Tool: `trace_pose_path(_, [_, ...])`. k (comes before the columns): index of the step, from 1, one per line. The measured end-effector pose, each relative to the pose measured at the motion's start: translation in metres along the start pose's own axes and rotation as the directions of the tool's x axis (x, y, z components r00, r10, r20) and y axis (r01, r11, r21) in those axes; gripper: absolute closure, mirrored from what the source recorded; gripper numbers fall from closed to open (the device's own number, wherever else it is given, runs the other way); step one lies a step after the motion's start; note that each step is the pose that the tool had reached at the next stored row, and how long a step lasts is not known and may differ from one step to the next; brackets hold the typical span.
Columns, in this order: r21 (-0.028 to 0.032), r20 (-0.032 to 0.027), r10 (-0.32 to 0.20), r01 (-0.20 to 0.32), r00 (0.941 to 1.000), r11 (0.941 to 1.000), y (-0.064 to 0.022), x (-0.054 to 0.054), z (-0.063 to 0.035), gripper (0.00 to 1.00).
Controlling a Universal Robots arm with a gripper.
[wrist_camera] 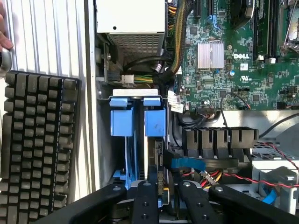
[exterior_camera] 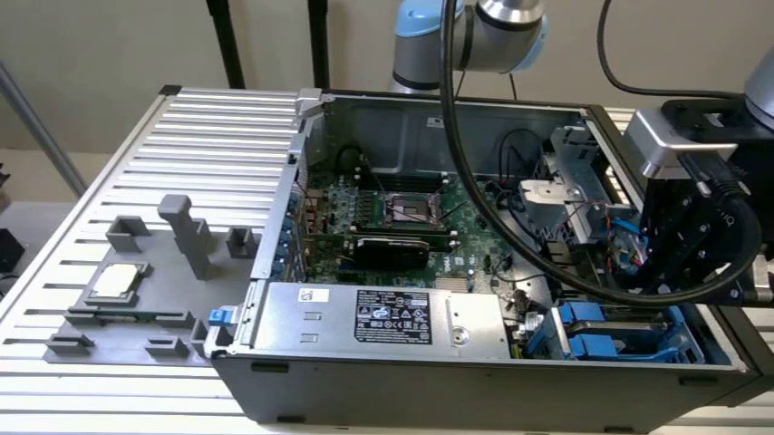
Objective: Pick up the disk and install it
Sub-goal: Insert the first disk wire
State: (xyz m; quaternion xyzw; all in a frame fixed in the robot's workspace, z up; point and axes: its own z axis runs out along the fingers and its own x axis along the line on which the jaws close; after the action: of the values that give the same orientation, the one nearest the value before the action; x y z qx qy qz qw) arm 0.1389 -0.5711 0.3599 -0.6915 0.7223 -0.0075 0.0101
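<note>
Two blue disk (wrist_camera: 154, 122) carriers in bay, edges hidden; jaws grip nothing

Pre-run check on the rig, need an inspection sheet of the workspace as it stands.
surface: slatted metal table, open computer case on it
job's things: disk, blue-railed, stands edge-on in the drive bay beside a second blue carrier
clutter: grey fixture holding a silver chip; keyboard beside the case
grippers: gripper just above the disk; it grips nothing
cables: thick black cable loops from the arm across the case; red wires near the bay
surroundings: beige wall, black poles
</note>
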Motion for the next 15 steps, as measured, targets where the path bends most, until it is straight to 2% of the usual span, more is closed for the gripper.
trace_pose_path(7, [0.0, -0.0002, 0.0, 0.0, 1.0, 1.0, 0.0, 0.0, -0.0003, 0.0])
trace_pose_path(13, [-0.0002, 0.0061, 0.0, 0.0, 1.0, 1.0, -0.0011, 0.0, -0.0198, 0.0])
trace_pose_path(15, [-0.0003, 0.0068, 0.0, 0.0, 1.0, 1.0, -0.0012, 0.0, -0.0227, 0.0])
